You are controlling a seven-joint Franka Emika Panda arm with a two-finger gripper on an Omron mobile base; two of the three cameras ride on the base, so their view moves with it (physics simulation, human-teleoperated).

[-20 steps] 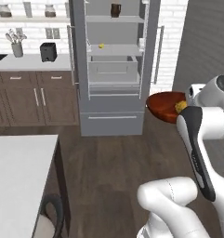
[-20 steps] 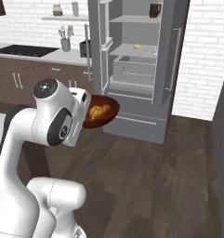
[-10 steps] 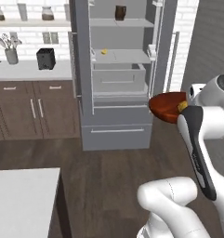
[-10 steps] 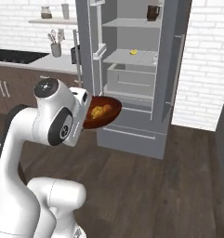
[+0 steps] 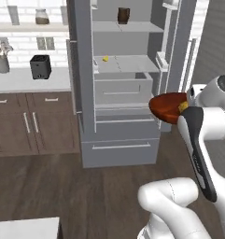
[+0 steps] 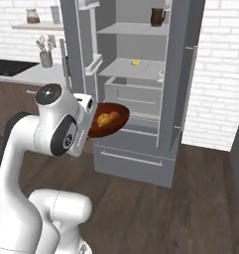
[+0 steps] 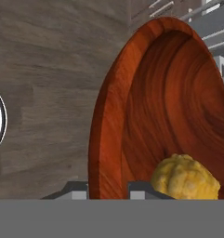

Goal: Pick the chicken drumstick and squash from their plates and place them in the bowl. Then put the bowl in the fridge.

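Gripper [image 7: 108,188] clamped on the rim of the glossy, wood-grained red-brown bowl [image 7: 178,107] holding the lumpy yellow squash [image 7: 185,179].

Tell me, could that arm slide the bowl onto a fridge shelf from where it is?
Not yet: the fridge stands open ahead, nothing blocking its shelves, and the gripper holds the bowl at shelf height, but the base must drive closer first.

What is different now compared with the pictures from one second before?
The base has driven, so both base views shifted: the open fridge now stands more central and closer ahead, and the counter has slid out to the side. Nothing was taken hold of or let go. The gripper stays shut on the rim of the bowl, held at the same height, with the squash still inside.
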